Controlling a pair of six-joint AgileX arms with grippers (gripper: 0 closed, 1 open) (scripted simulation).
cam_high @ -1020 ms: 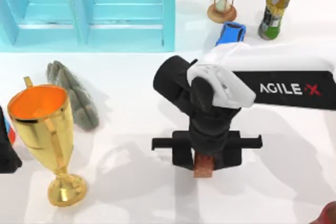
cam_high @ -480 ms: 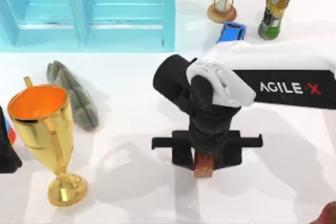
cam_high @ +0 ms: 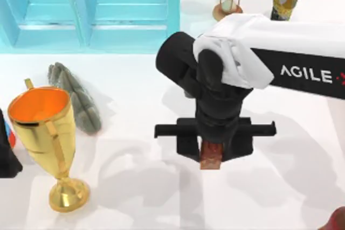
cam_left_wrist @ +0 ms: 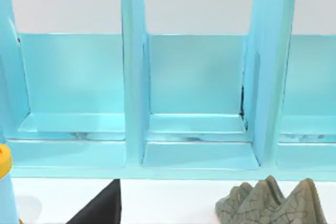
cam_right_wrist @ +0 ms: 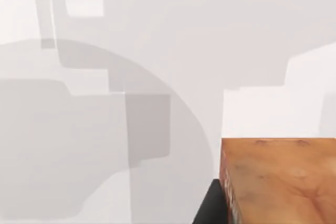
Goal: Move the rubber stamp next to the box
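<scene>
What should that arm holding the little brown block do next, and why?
Probably carry it toward the blue box. The right gripper seems shut on the rubber stamp, which hangs over open table, well short of the box at the top view's upper left.

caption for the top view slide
Right pincer grips the rubber stamp above the white table, near a gold trophy.

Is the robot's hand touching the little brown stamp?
Touching. In the top view the right hand sits over the stamp, its dark fingers flush against both sides with no gap. The right wrist view shows a dark finger against the stamp's side.
</scene>
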